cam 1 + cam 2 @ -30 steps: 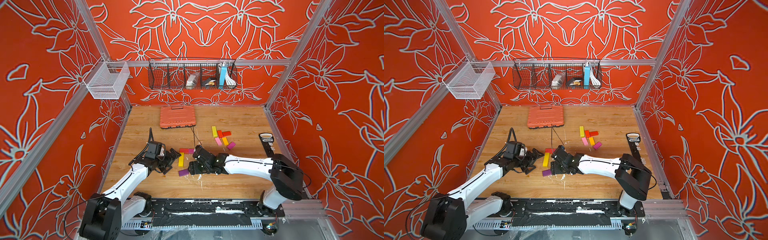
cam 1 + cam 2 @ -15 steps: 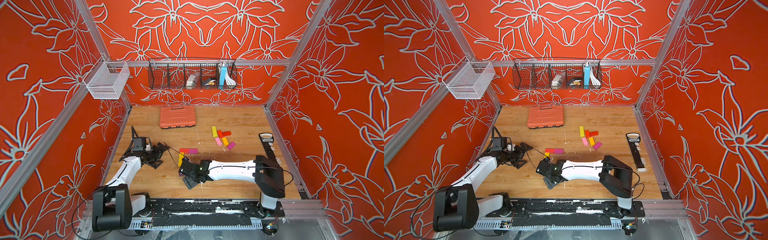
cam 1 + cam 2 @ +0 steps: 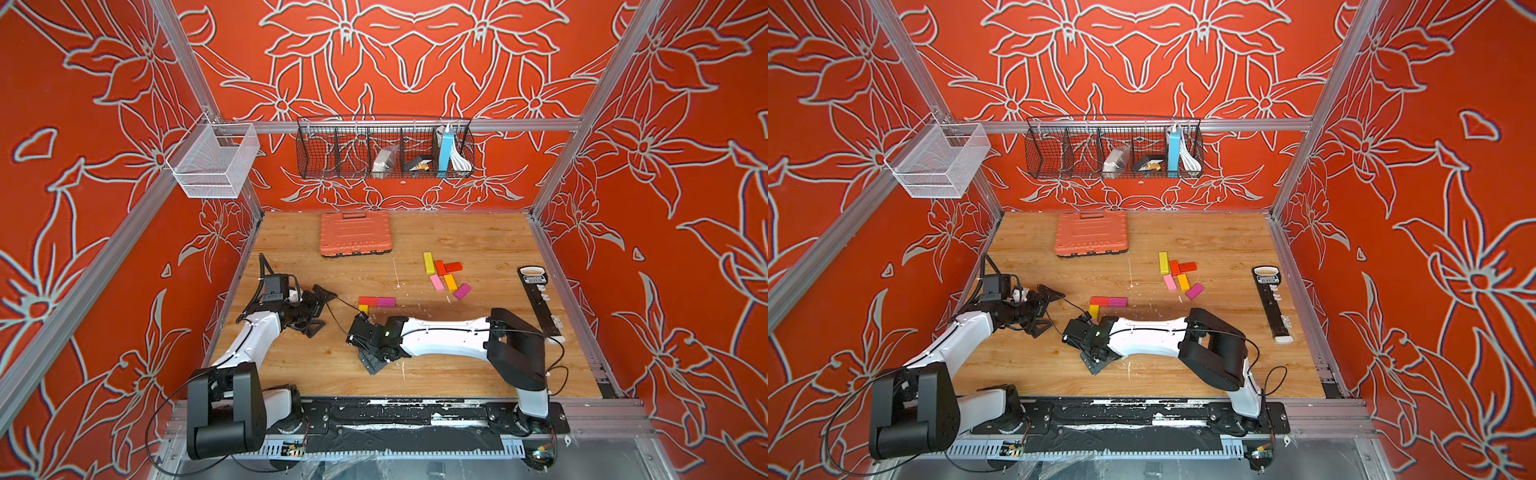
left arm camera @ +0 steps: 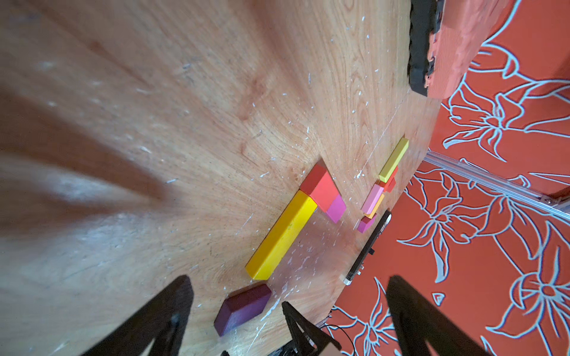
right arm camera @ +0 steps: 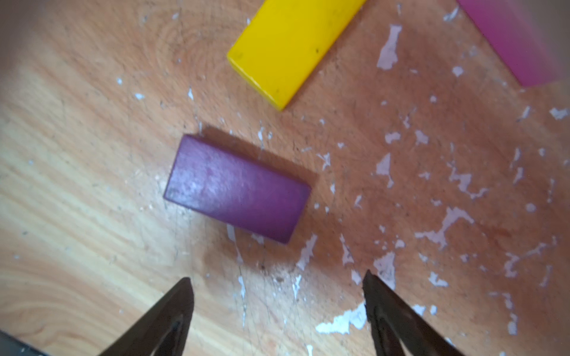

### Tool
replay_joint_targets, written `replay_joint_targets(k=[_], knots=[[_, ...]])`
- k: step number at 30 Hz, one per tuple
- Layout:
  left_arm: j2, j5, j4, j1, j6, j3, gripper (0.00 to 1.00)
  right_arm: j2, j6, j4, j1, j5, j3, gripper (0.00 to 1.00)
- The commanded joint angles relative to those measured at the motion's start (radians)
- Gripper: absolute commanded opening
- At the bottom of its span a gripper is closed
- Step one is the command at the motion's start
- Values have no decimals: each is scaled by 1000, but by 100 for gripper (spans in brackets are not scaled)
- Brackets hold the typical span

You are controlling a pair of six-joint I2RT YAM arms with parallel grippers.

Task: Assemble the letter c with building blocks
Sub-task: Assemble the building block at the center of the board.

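Purple flat rectangular block [image 5: 237,188] lies flat on the scuffed wood-grain tabletop [image 5: 77,215] toward the front. Both top views hide it under the right wrist. Right gripper [image 5: 277,277] points down just short of it. Its fingers [image 5: 172,308] are spread wide with nothing between them, and the block sits beyond the tips, untouched. The block is skewed, a small gap off the near end of the long yellow block [image 4: 282,234]. Left gripper [image 3: 323,311] sits to the left, low over the table and turned toward the blocks, jaws fully apart and empty. The long yellow block runs away from the robot. Its far end meets the near side of a red block [image 3: 368,301], and a magenta block [image 3: 386,301] butts end to end against the red one's right, so the three form a corner. Farther back and right, well apart, is a loose cluster. It holds a second long yellow block [image 3: 428,262], a second red block [image 3: 440,268] against it, and a third red block [image 3: 454,266] touching that. Nearer are a pink block [image 3: 436,283] and an orange block [image 3: 450,282] side by side, with a second magenta block [image 3: 462,291] just beside the orange. A black flat strip [image 3: 540,303], labelled at its far end, lies along the right edge. A ribbed orange plastic case [image 3: 355,232] lies closed near the back wall. Above it a black wire basket [image 3: 332,166] hangs on the rail with a few items inside. A white mesh basket [image 3: 214,162] hangs at the left corner.
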Motion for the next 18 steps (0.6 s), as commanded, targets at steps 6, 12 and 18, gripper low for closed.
replay_joint_targets(k=[6, 12, 18], knots=[[6, 34, 14, 25, 20, -17, 99, 49, 7, -55, -30, 29, 59, 88], [10, 41, 16, 33, 24, -19, 99, 63, 13, -53, -43, 19, 67, 87], [13, 44, 22, 35, 24, -23, 98, 73, 13, -47, -46, 9, 84, 87]])
